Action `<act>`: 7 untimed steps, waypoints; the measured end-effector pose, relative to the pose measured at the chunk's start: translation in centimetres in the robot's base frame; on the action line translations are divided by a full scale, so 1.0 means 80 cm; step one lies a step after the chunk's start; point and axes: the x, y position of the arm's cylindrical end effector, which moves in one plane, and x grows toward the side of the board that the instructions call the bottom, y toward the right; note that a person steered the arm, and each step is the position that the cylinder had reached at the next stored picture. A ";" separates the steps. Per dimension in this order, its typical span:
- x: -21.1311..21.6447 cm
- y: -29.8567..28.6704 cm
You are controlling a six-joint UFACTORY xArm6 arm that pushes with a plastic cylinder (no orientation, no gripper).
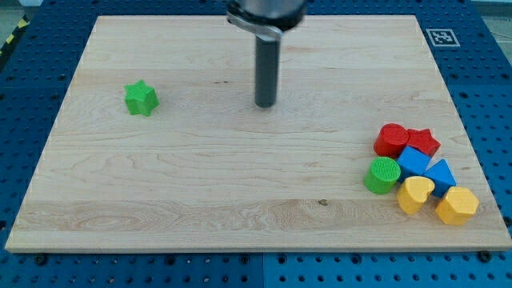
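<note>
My tip [265, 105] rests on the bare wooden board [200, 176] near the view's top centre, touching no block. The nearest block is a green star [142, 98], well off to the view's left. At the view's lower right lies a tight cluster: a red cylinder [391, 139], a red star [423, 142], a blue cube [414, 161], a blue triangular block [439, 174], a green cylinder [383, 175], a yellow heart [415, 194] and a yellow hexagon [457, 206].
The board sits on a blue perforated base [488, 96]. A black-and-white marker tag [442, 37] is at the board's top right corner. The arm's dark body [266, 14] hangs over the top edge.
</note>
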 end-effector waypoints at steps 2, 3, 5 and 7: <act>-0.047 -0.108; -0.092 -0.197; -0.119 -0.377; -0.026 -0.373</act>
